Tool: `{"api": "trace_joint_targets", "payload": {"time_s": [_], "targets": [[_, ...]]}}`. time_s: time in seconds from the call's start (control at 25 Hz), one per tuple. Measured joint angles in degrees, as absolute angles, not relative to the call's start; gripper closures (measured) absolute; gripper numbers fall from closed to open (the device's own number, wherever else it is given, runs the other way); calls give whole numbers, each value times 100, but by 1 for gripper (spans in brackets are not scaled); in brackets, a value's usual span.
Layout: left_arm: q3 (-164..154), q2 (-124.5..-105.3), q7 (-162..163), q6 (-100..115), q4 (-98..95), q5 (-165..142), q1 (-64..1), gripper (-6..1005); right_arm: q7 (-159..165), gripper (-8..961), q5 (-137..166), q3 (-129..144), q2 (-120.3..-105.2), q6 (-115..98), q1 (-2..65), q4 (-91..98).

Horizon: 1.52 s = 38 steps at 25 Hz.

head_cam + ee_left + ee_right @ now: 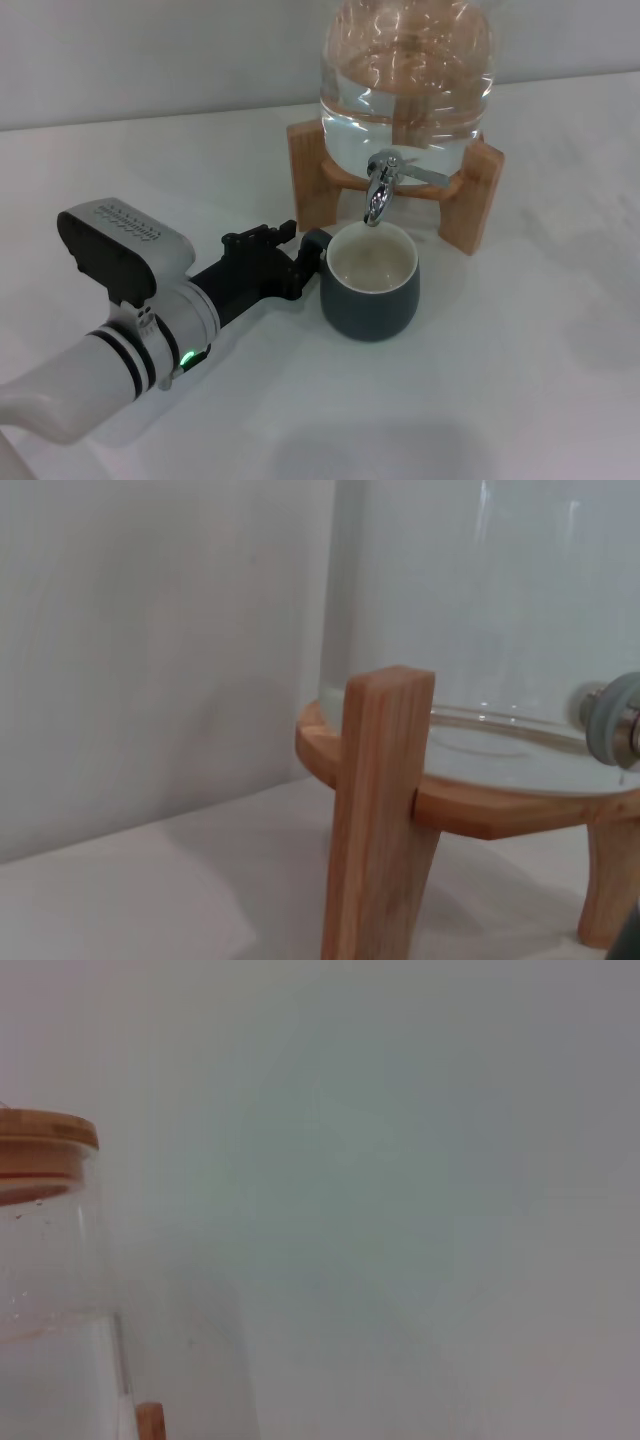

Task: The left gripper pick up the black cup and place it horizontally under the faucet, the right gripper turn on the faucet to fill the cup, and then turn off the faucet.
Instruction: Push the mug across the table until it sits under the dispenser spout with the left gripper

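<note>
No lettering is readable anywhere. The left gripper (303, 262) has its jaws part open at the black cup's (370, 284) handle. The cup stands upright on the counter (520, 350), mouth up, directly beneath the faucet (380, 190).

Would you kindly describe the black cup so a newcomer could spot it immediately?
Find the big clear water jar on its wooden stand. Directly under its chrome faucet stands the black cup, on the table: squat, charcoal outside, cream inside, with the left claw at its handle.
</note>
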<state>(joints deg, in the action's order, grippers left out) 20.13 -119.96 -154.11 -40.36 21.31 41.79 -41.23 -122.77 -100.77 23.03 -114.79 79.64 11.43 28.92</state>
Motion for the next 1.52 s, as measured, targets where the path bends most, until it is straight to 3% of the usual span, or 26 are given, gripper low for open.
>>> {"api": "trace_joint_targets", "payload": {"time_s": [1.52], "targets": [[2008,-12009,-15448,-4029,2272,3916,-4069,614,-12314,100,-10087,2303,-11479,7953,1125,2891]]}}
